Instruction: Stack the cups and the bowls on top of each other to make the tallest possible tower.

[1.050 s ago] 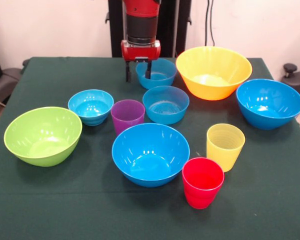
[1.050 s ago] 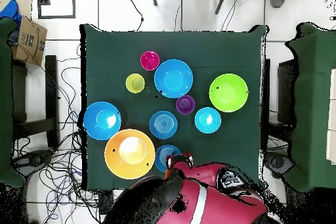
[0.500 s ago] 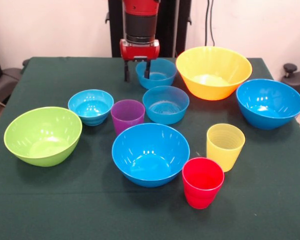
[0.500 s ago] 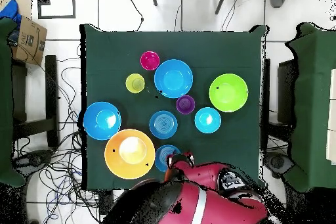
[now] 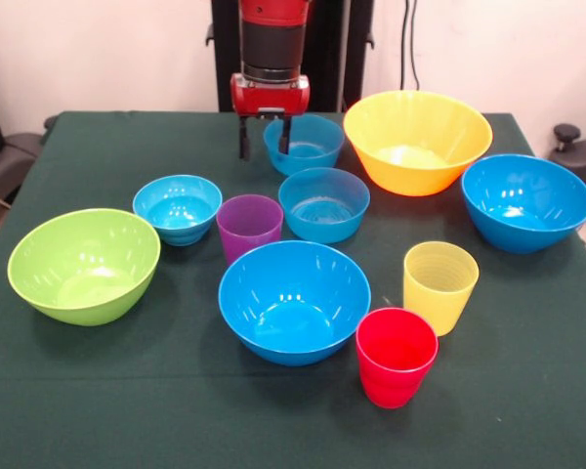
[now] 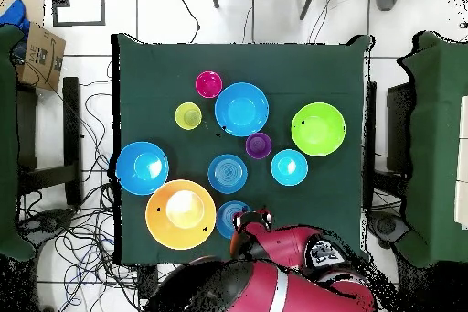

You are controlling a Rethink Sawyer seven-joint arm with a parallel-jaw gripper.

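I count seven bowls and three cups, all apart on the green table: a yellow bowl upper right, a lime bowl left, five glossy blue ones; purple, yellow and red ribbed cups. My gripper hangs spread astride the far small blue bowl's rim, top centre.

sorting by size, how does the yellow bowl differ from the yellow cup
The yellow bowl is far wider and flares open with smooth sides; the yellow cup is narrow, tall for its width and ribbed. The bowl sits at the table's far side, the cup nearer the camera beside the red cup. Both stand upright, empty and unstacked.
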